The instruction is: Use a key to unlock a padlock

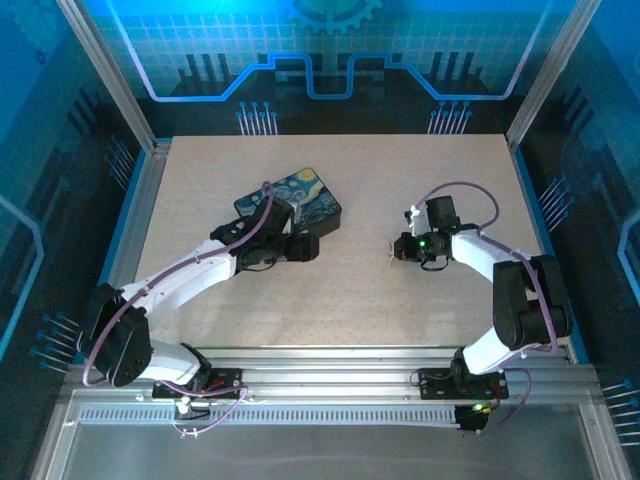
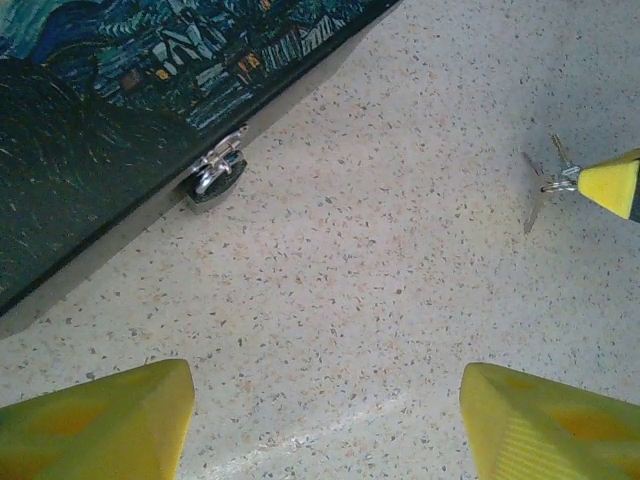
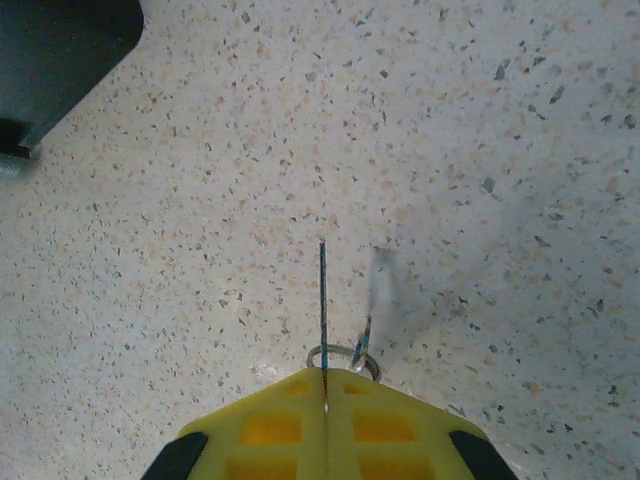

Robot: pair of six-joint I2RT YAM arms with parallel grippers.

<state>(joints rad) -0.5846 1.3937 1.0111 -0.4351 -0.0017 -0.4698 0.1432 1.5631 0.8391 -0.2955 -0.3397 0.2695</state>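
One tool sits near the tin (image 2: 90, 120). The left tool (image 2: 325, 425) gapes wide, facing the padlock (image 2: 216, 176) on the tin's side clasp. The right tool (image 3: 325, 385), well apart from the tin, pinches the key (image 3: 323, 300) over the surface (image 3: 200, 150).

A dark-blue, swirl-painted tin box (image 1: 312, 203) is lying flat and skewed, left of centre on the speckled beige table (image 1: 360, 290). A blue-lit printed panel (image 1: 330, 60) is standing behind the far edge. Grooved aluminium rails (image 1: 330, 375) are running along the near edge.
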